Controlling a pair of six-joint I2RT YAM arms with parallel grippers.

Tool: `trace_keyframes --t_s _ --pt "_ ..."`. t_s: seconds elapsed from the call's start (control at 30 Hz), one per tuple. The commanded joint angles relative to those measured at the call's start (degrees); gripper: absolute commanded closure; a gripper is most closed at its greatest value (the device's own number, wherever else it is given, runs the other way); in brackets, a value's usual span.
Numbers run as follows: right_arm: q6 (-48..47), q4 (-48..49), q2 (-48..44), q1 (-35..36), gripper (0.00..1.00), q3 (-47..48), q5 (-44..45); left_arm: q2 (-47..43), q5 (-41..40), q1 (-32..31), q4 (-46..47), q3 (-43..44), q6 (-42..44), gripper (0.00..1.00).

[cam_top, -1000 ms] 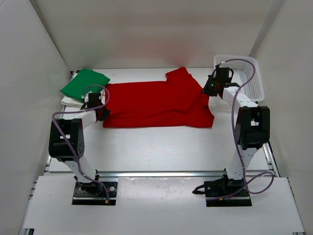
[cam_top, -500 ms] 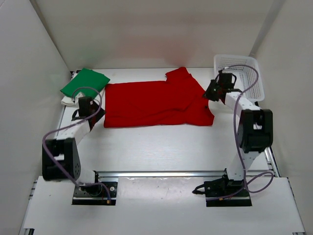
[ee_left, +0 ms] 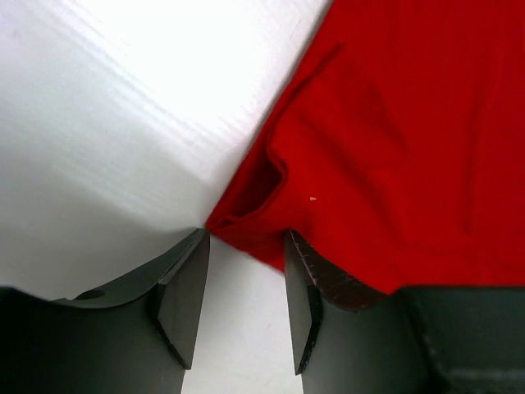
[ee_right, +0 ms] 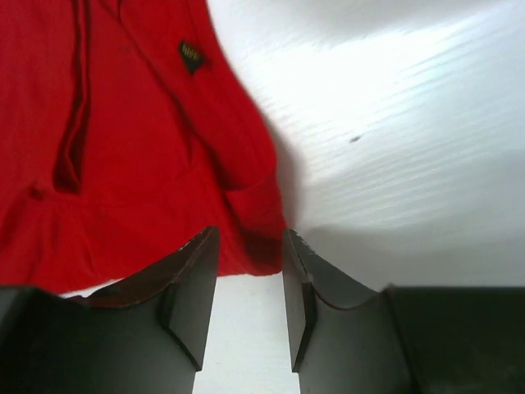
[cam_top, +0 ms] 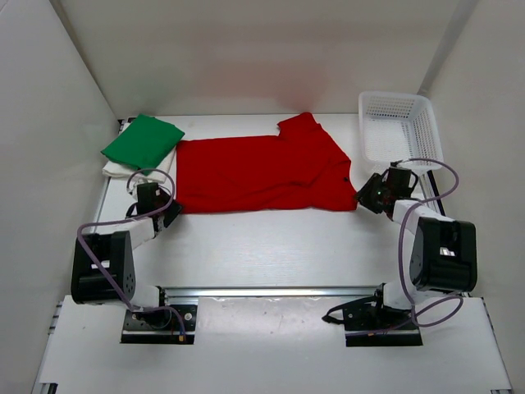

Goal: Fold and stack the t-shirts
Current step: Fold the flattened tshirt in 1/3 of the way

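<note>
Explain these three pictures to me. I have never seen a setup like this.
Two robot arms are bolted at the near edge of a table, each ending in a two-finger gripper. The wide picture looks down from above; the other two come from wrist cameras, so the dark shapes are fingers. A red shirt lies spread in the middle. Far left, a folded green shirt sits on a white shirt; far right stands a white basket. The left gripper and right gripper are open at the red shirt's near corners, holding nothing.

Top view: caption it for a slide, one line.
Red shirt spread flat; left gripper and right gripper at its near corners; green shirt folded aside.
</note>
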Motion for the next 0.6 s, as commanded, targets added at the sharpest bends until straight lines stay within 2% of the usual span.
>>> trace_keyframes --t_s 0.0,0.13,0.33,0.4,0.47,0.5,0.53,0.57 --pt "-0.76 4.1 0.25 1.2 0.65 -1.2 -1.07 2.52 0.56 -0.84 2.15 1.12 -1.32 0.48" --pt "-0.58 4.1 0.68 2.34 0.64 -1.9 0.07 5.25 0.03 -1.73 2.77 2.26 -1.32 0.5" --pt "-0.85 5.58 3.32 2.08 0.63 -2.34 -1.68 7.45 0.21 -1.38 3.92 3.93 -1.85 0.66" --pt "-0.41 5.68 4.02 1.47 0.68 -1.91 -1.07 7.71 -0.05 -1.73 4.18 4.36 -1.76 0.72" --pt "-0.4 4.02 4.73 1.38 0.86 -0.42 -1.07 8.15 -0.05 -1.99 4.01 5.16 -1.32 0.8" --pt "-0.06 4.1 5.25 1.29 0.92 0.02 -1.33 8.33 0.29 -2.17 3.66 5.68 -1.23 0.83" --pt "0.29 4.71 5.08 1.03 0.99 -0.15 -1.68 8.42 -0.05 -1.65 3.48 6.29 -1.15 0.91" --pt "0.82 5.15 5.08 0.59 1.0 -0.49 -2.47 8.59 -0.05 -1.64 3.31 6.13 -1.14 0.96"
